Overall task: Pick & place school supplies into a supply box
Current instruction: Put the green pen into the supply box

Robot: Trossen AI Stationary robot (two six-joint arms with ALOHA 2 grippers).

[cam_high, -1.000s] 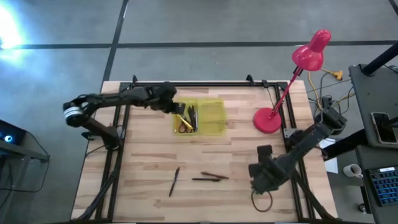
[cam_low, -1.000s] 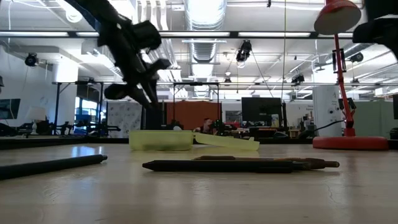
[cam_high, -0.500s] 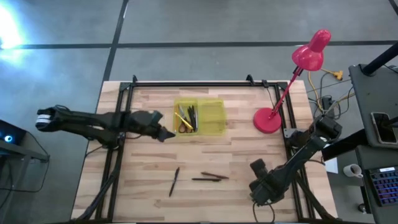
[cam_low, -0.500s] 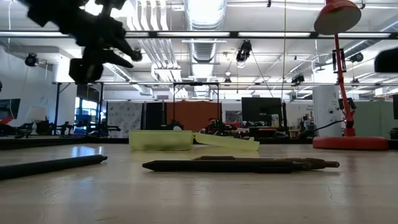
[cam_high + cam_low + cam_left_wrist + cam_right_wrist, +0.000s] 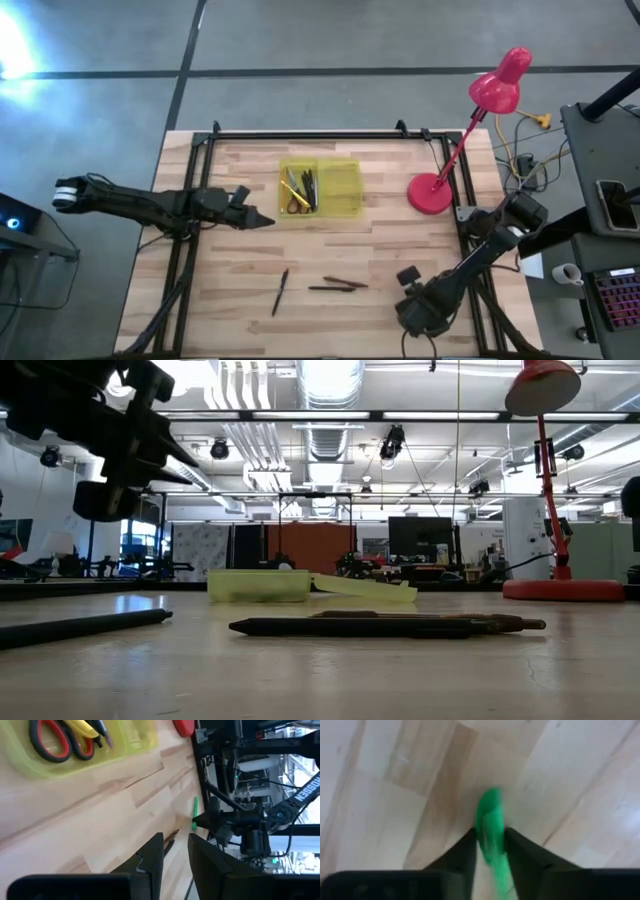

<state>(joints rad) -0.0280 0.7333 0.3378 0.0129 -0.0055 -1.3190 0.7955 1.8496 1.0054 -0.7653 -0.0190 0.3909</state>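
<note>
- Step in hand, as I judge it: pickup of the green marker (image 5: 491,832). Right claw (image 5: 489,851) is low at the near right of the tabletop (image 5: 230,290), its fingers on either side of the marker; the marker blurs in the wrist view, so whether it is gripped or just bracketed I cannot tell.
- Left claw (image 5: 262,218) hangs just left of the supply box (image 5: 340,190), fingers slightly apart, nothing between them.
- Box lies open mid-table; red-handled scissors (image 5: 60,742) and some pens already inside.
- Dark pens (image 5: 338,285) and a single dark pencil (image 5: 281,290) lie loose on the near tabletop.
- Next, by my reading: firm grip, lift clear, carry marker to the box, avoiding the pink lamp (image 5: 432,192).
</note>
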